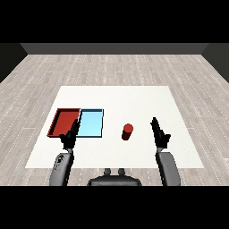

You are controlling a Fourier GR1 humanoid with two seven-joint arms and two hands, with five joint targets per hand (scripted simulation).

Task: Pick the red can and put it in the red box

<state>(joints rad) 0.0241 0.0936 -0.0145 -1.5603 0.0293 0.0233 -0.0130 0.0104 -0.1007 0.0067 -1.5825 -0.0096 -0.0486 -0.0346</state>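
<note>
The red can (127,132) stands upright on the white table (134,100), right of the two trays. The red tray (64,122) lies at the left with nothing in it. My right hand (158,133) hovers to the right of the can, apart from it, fingers straight and pointing away from me. My left hand (71,134) is open too and shows over the near edges of the red tray and the light blue tray (91,123).
The light blue tray lies between the red tray and the can and holds nothing. Grey wooden floor surrounds the table on all sides.
</note>
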